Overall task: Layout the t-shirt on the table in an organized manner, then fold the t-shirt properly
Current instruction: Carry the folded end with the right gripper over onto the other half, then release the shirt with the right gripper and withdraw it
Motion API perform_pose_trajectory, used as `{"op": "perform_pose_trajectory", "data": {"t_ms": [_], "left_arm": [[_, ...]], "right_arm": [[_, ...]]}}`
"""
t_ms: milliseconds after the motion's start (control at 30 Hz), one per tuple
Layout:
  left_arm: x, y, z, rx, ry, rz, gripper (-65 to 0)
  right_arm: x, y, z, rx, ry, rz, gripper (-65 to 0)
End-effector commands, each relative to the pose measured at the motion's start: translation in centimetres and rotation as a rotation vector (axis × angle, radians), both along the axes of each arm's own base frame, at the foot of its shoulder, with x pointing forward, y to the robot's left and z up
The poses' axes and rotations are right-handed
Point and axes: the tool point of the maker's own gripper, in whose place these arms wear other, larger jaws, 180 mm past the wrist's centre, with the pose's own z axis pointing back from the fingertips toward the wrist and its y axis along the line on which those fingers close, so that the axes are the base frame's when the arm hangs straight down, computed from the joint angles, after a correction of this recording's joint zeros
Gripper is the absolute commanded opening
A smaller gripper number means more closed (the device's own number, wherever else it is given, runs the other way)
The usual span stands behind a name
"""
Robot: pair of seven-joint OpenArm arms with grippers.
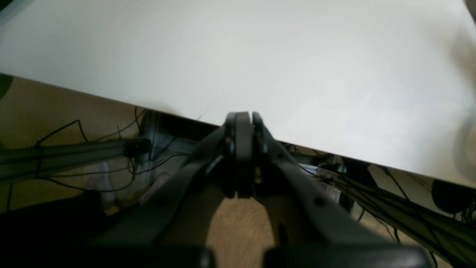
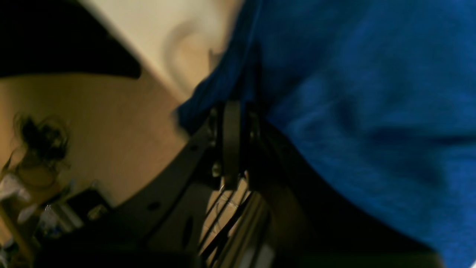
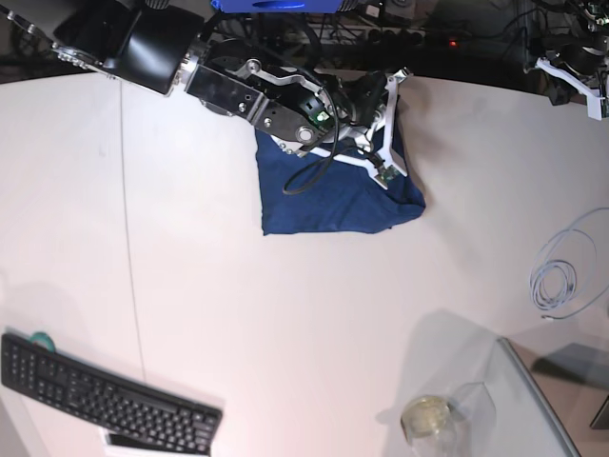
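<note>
Right gripper (image 2: 232, 111) is clamped on the shirt (image 3: 333, 195) edge at the table's (image 3: 285, 314) far rim; left gripper (image 1: 243, 126), clenched empty, should take the opposite edge so the cloth spreads evenly.

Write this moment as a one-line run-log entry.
t-shirt: bunched on table | right tool: shut on t-shirt | left tool: shut, empty

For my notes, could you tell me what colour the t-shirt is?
Plain dark blue t-shirt, no print; clearest in the base view.
</note>
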Motion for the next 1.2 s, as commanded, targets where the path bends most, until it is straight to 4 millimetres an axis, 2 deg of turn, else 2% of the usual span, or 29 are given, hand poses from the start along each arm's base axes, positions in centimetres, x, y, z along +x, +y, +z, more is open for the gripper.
{"op": "perform_pose_trajectory", "data": {"t_ms": [0, 100, 167, 300, 400, 500, 567, 600, 700, 767, 867, 933, 1000, 1033, 1067, 1167], "left_arm": [[0.4, 0.6, 0.9, 0.019, -0.023, -0.012, -65.0], [0.5, 0.5, 0.9, 0.02, -0.025, -0.015, -65.0], [0.5, 0.5, 0.9, 0.018, -0.026, -0.014, -65.0], [1.4, 0.4, 1.2, 0.021, -0.047, -0.018, -65.0], [1.7, 0.2, 1.2, 0.017, -0.051, -0.023, -65.0], [2.0, -1.1, 0.5, -0.004, -0.035, -0.063, -65.0], [2.3, -2.3, 0.0, -0.025, -0.03, -0.088, -65.0], [2.5, -3.6, -0.4, -0.044, -0.03, -0.106, -65.0], [2.3, -6.8, 0.0, -0.06, -0.036, -0.168, -65.0], [2.6, -9.1, 0.6, -0.07, -0.052, -0.216, -65.0], [3.2, -12.6, 0.6, -0.114, -0.066, -0.282, -65.0], [3.7, -14.1, 0.3, -0.141, -0.069, -0.316, -65.0], [4.2, -15.3, 0.1, -0.162, -0.075, -0.339, -65.0], [4.3, -15.7, 0.0, -0.172, -0.078, -0.342, -58.9], [4.4, -16.1, 0.0, -0.184, -0.084, -0.342, -50.2], [5.3, -17.0, 1.1, -0.271, -0.165, -0.305, -27.0]], "right_arm": [[1.1, 0.6, 1.0, 0.018, -0.047, 0.018, -62.9], [0.3, 1.0, 1.0, 0.006, -0.062, 0.075, -62.9], [-0.4, 2.2, 1.5, 0.019, -0.076, 0.121, -62.9], [-1.7, 3.3, 1.2, 0.006, -0.098, 0.239, -62.9], [-1.9, 3.5, 1.3, 0.013, -0.1, 0.247, -62.9], [-1.5, 3.2, 1.7, 0.018, -0.111, 0.239, -62.9], [0.9, 2.2, 2.9, 0.04, -0.136, 0.166, -62.9], [2.3, 1.2, 3.6, 0.053, -0.139, 0.091, -62.9], [5.9, -2.9, 6.0, 0.11, -0.149, -0.147, -62.9], [7.6, -5.9, 7.5, 0.147, -0.165, -0.277, -62.1], [8.8, -10.0, 8.9, 0.191, -0.175, -0.444, -62.0], [9.5, -12.1, 8.9, 0.19, -0.173, -0.526, -60.9], [9.6, -13.7, 8.5, 0.18, -0.16, -0.587, -55.1], [9.6, -14.6, 8.1, 0.166, -0.158, -0.61, -50.7], [9.6, -15.3, 7.8, 0.158, -0.154, -0.631, -45.3], [9.2, -16.7, 7.1, 0.14, -0.139, -0.677, -29.7]]}}
